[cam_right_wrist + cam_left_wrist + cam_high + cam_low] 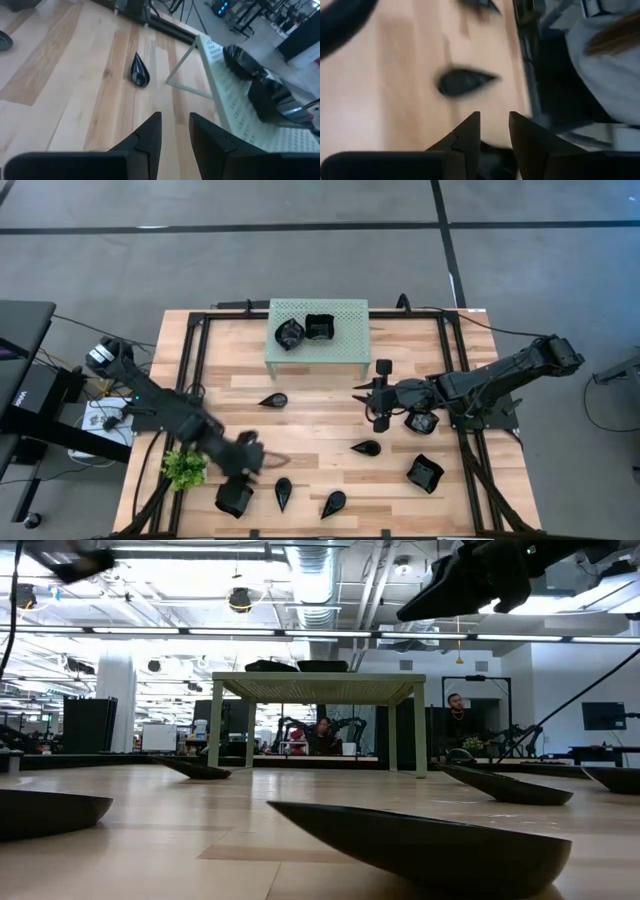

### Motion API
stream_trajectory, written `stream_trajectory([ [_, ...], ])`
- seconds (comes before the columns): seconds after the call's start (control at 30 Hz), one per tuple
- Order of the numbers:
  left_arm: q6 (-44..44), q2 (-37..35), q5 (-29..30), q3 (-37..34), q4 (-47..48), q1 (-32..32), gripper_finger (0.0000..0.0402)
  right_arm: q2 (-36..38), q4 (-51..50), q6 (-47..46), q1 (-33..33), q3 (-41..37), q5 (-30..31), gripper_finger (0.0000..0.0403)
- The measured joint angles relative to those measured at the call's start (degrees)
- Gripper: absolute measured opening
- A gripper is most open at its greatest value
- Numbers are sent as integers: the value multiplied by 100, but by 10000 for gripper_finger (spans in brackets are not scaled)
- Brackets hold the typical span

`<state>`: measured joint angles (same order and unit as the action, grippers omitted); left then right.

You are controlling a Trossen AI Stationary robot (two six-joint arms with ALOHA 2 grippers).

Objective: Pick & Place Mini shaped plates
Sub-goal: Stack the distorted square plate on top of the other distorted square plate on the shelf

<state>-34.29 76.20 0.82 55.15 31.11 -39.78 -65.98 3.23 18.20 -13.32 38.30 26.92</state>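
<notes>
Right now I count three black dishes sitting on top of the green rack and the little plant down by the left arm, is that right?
Not quite: the green rack carries two black dishes, not three, as the high view shows. The rest holds: the little plant sits by the left arm, near the table's front edge.

The surface (320, 425) is pale wood in plank-like strips, some honey-toned, framed by black rails (196, 360). The mini shaped plates (366, 447) are glossy black, on the wood and on the rack alike. The rack (345, 310) is mint green, dotted all over with small perforations. Both arms and their fingers (147, 137) are dark, nearly black. The little plant (184, 468) is leafy bright green. The floor (300, 250) is grey with dark lines.
</notes>
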Motion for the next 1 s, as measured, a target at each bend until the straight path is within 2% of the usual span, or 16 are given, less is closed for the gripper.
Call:
stream_trajectory([
  [0.1, -1056, 91, 39, -266, -52, -605, 104, 0, 28, 40, 2, 0, 2, 93],
  [0.27, -2147, 500, -48, -550, -227, -1246, 104, 0, 28, 172, 66, 2, 4, 93],
  [0.5, -2214, 1395, -148, -543, -1420, -1680, 104, 0, 48, 124, 145, 2, 13, 93],
  [1.0, -2136, 1692, -42, -543, -1357, -1730, 104, 0, 59, 15, 153, 2, 15, 93],
])
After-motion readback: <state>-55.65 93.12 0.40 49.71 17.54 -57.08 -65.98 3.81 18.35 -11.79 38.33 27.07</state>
